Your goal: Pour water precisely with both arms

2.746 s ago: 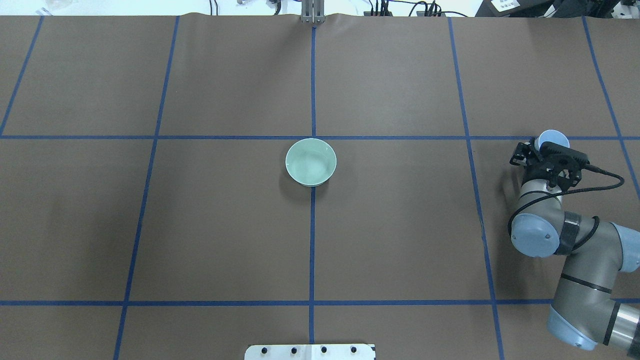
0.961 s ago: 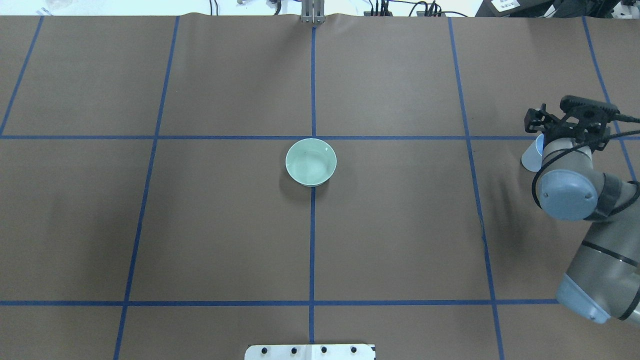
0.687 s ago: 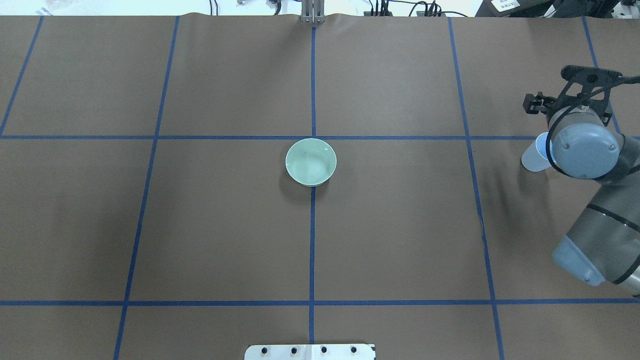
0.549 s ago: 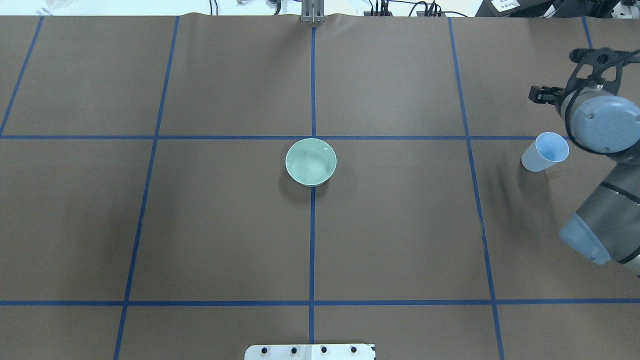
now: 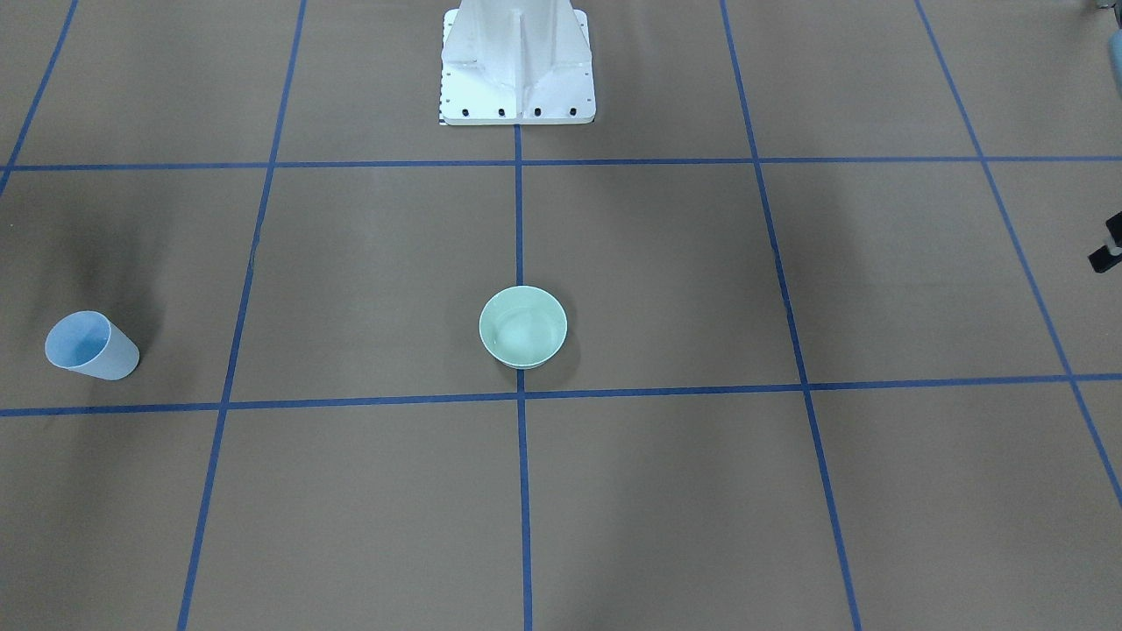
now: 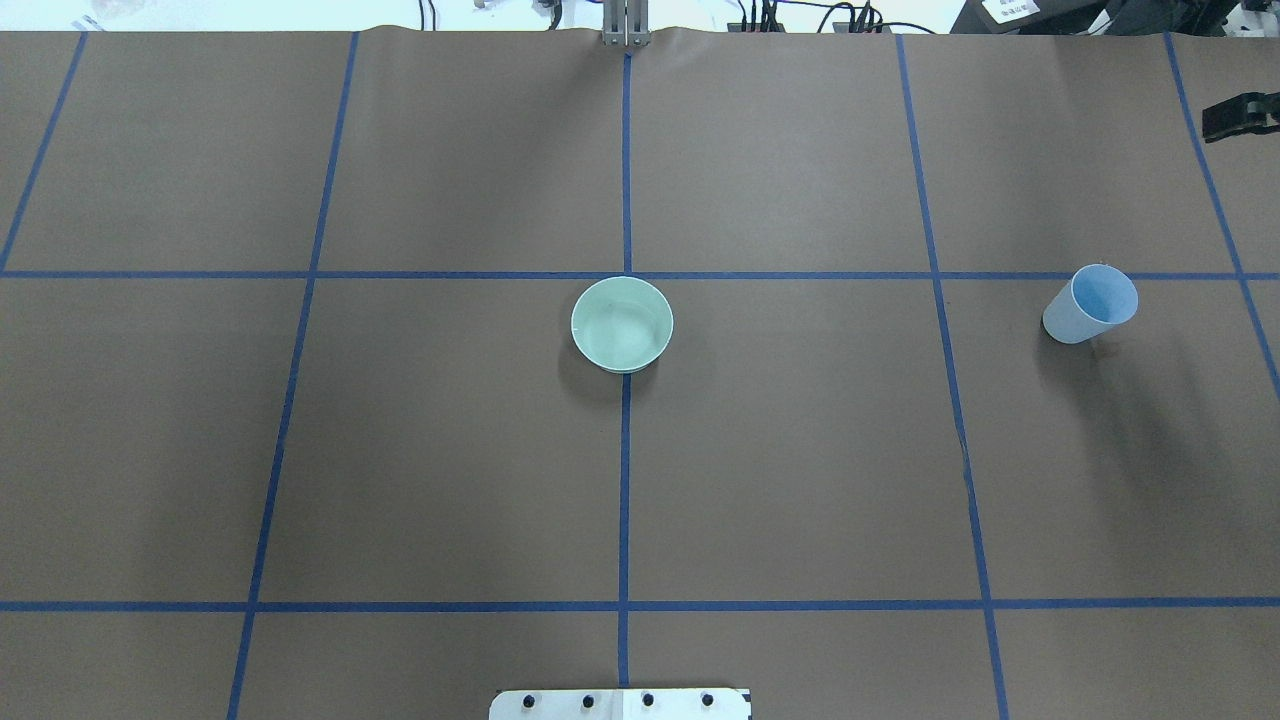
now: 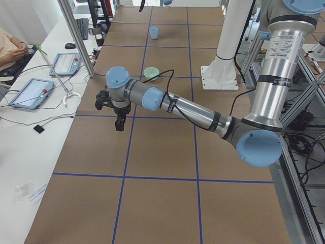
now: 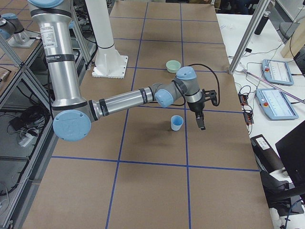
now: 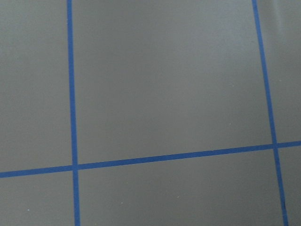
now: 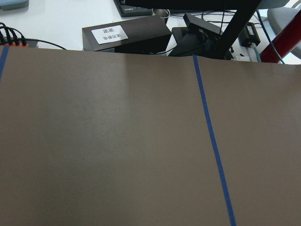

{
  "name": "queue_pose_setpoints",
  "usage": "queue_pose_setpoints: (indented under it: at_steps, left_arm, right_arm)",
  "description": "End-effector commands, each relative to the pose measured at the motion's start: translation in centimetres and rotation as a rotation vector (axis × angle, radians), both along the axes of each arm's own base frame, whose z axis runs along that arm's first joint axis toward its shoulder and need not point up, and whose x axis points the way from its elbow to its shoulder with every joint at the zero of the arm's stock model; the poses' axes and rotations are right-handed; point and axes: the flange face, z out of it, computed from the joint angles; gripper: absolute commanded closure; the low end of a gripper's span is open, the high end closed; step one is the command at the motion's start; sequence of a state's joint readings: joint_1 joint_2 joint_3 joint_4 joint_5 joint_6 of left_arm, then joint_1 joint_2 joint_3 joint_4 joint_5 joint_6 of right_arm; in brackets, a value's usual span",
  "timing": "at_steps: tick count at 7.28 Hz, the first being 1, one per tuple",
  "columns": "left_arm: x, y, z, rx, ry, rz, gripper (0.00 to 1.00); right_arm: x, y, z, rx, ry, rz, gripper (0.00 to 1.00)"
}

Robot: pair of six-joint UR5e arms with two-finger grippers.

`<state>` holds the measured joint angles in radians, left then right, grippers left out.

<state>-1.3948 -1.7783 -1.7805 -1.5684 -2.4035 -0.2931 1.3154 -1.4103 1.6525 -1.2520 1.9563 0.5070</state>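
No water is seen in the pale green bowl (image 5: 526,358), which is set on the middle blue tape line (image 6: 624,480), just on the robot's side of a crossing. A light blue cup (image 6: 1090,305) is stood upright well apart from the bowl, on the robot's right of it, and is touched by neither gripper.

A white label (image 10: 109,34) is carried by a black box (image 10: 141,40) beyond the table's edge; its writing is too small to be read.

The right gripper (image 8: 200,121) is held above the table, farther from the bowl than the cup is, at the end of the outstretched right arm (image 8: 124,100). The left gripper (image 7: 119,122) is hung above the table well to the bowl's other side, on the left arm (image 7: 193,109). How far either gripper's fingers are spread cannot be told.

The table (image 6: 800,450) is covered in brown sheet marked off with blue tape. A white pedestal (image 5: 517,61) is bolted down on the robot's side of the bowl. White benches with tablets (image 7: 30,92) are seen past the table's ends.
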Motion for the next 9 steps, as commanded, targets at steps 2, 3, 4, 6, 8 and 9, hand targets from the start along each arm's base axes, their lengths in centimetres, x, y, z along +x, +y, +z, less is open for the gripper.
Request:
queue_pose_setpoints:
  at_steps: [2,3,4,6,8,9]
  left_arm:
    - [14.8,-0.5,-9.4,-0.028,-0.014,0.002,0.00]
    - [20.4,0.1,-12.6,-0.049,-0.017,-0.016,0.00]
    - [27.5,1.7,-15.9,-0.088,0.007,0.021,0.00]
    - [36.1,3.2,-21.1,-0.090,0.011,0.032,0.00]
    - [44.4,6.5,-23.0,-0.115,-0.032,-0.006,0.00]
    - [47.3,5.9,-24.0,-0.125,-0.043,0.006,0.00]
  right_arm:
    - [10.5,-0.4,7.9,0.027,-0.103,-0.252,0.00]
    - [12.4,0.3,10.1,0.009,-0.130,-0.298,0.00]
    - [13.9,1.2,11.2,-0.058,-0.129,-0.364,0.00]
    - [15.8,2.5,12.9,-0.121,-0.103,-0.436,0.00]
    - [15.9,2.7,13.4,-0.130,-0.107,-0.433,0.00]
    - [15.9,2.7,13.4,-0.130,-0.107,-0.433,0.00]
